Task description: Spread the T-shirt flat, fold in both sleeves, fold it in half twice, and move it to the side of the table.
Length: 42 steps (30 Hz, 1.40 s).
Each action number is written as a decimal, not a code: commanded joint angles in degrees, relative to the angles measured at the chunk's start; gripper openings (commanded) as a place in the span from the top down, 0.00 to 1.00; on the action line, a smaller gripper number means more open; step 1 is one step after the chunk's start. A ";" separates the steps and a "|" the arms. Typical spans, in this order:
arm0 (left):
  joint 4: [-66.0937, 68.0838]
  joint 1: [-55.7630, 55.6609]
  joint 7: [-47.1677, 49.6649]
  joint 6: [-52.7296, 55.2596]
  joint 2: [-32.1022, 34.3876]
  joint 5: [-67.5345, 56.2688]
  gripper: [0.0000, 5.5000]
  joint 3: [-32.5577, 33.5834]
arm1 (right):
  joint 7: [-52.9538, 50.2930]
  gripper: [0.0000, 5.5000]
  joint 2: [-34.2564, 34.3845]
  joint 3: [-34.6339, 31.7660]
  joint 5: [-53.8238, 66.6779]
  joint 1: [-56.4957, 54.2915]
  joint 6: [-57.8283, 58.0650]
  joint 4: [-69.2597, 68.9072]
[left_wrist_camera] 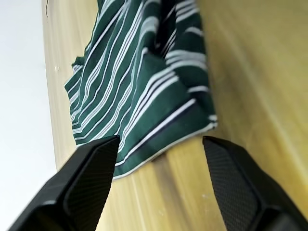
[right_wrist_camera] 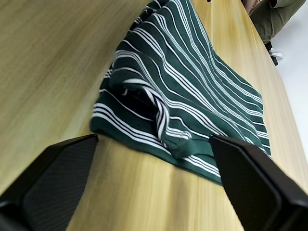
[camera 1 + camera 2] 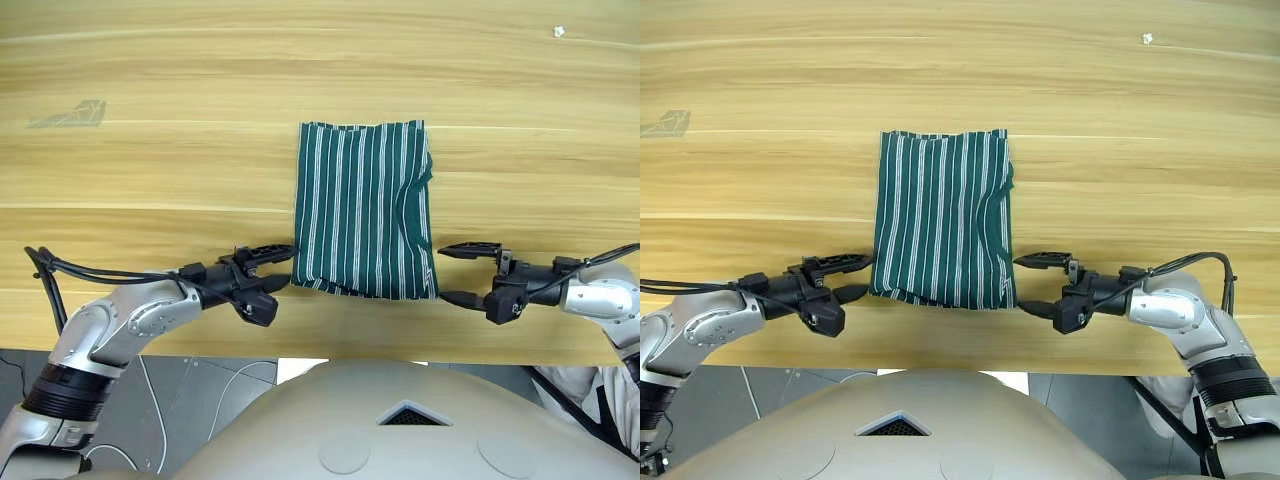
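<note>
Shirt (image 3: 365,210): dark green with thin white stripes, folded into a compact rectangle of several layers. It's longer going away from me than side to side, and the stripes run away from me too. It lies flat on the table (image 3: 150,180), about centred in front of me, with its near edge close to the table's front edge. The far edge and my left side are straight and neat. My right side is uneven, with a crease bulging out midway. At the near right corner the layers gape a bit and a loose fold shows inside. The near left corner lies flat with its layers stacked. The near edge sags slightly toward the middle.
</note>
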 commanded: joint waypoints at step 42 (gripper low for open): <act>-10.34 17.58 -10.44 15.90 11.46 -33.85 0.99 7.76 | 15.19 1.00 -7.04 -0.53 29.10 2.84 30.50 -12.81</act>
